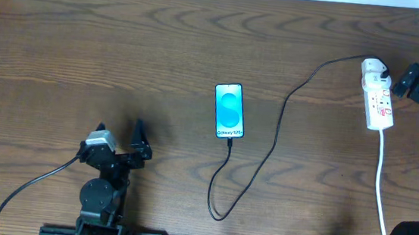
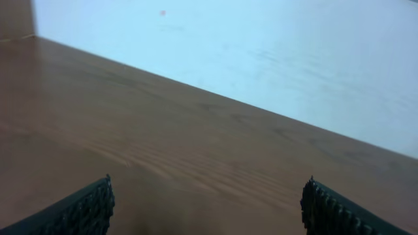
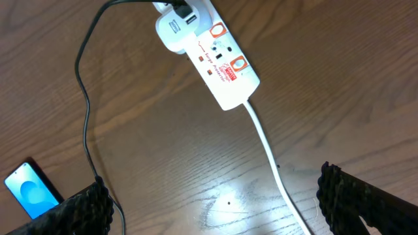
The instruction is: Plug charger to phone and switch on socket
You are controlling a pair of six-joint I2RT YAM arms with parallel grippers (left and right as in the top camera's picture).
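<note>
One slim phone (image 1: 229, 110), bright blue screen, thin black looping charger (image 1: 281, 124)

A brown wooden bench (image 1: 124, 49) carries a phone (image 1: 229, 110) lying screen up near its middle. A white power strip (image 1: 377, 98) lies by the right edge, and its white cord (image 1: 380, 178) runs to the near edge. A thin black cable (image 1: 271, 149) loops from the strip to the phone's near end.
</note>
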